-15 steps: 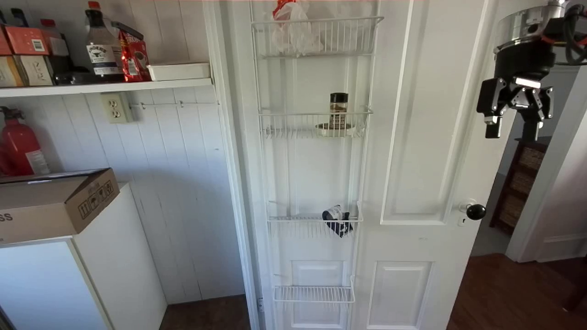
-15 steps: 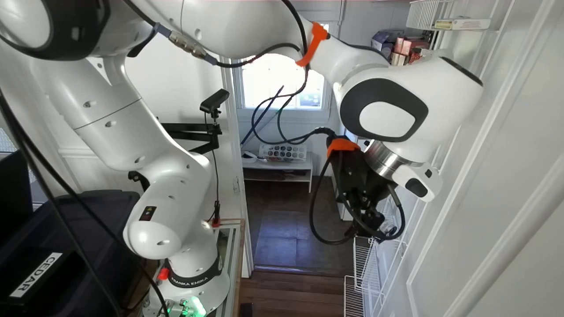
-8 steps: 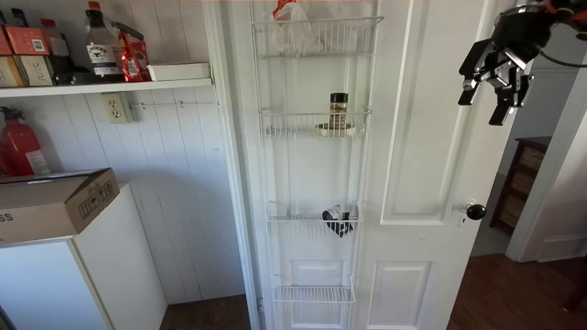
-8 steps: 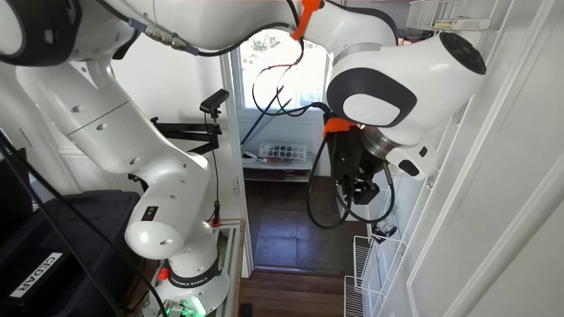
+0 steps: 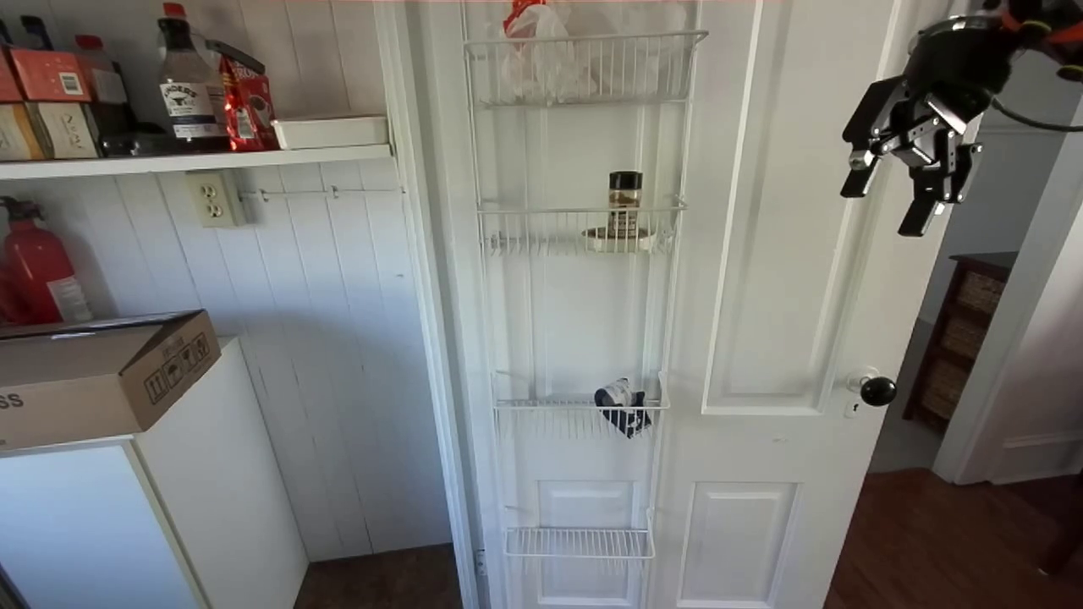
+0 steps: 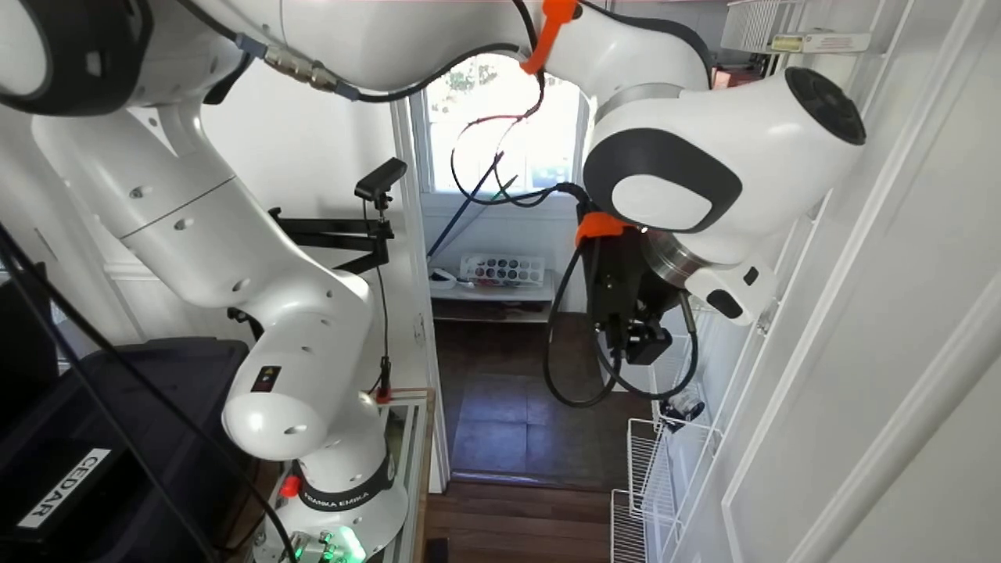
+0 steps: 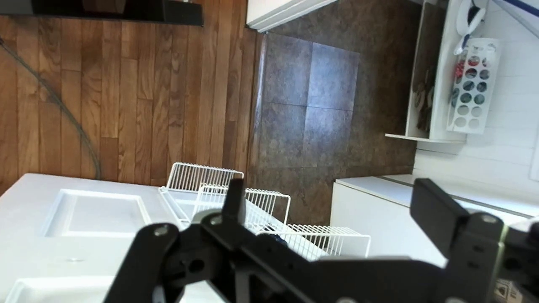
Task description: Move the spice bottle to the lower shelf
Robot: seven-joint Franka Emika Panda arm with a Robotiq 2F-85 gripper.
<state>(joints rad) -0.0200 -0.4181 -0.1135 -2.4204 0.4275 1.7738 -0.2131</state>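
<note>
In an exterior view, a white wire rack [image 5: 541,211] is set against a panelled door [image 5: 774,254]. The spice bottle [image 5: 625,199], black-capped and upright, stands on the second tier of the rack, toward its right end; a round, shallow, pale dish [image 5: 619,244] shows at its base, and I cannot tell whether the bottle stands in it or behind it. The lower shelf [image 5: 546,406], third tier of the rack, bears a tilted black-and-white packet [image 5: 624,408] near its right end. My gripper [image 5: 887,205] points downward at a slant, to the right of the rack and well apart from it; it is spread and holds nothing.

In an exterior view, my arm [image 6: 407,35] stretches across to the rack; the gripper's working end points down here. The packet appears on the rack, lower than the gripper.

In the wrist view, my two fingers [image 7: 234,202] stand far apart, with wire tiers of the rack and a white cabinet [image 7: 370,214], to the rack's right, visible beyond the gap. Wooden floor [image 7: 126,105] shows above and to the left of the rack; a white box with round holes [image 7: 473,88] appears above and to its right.
</note>
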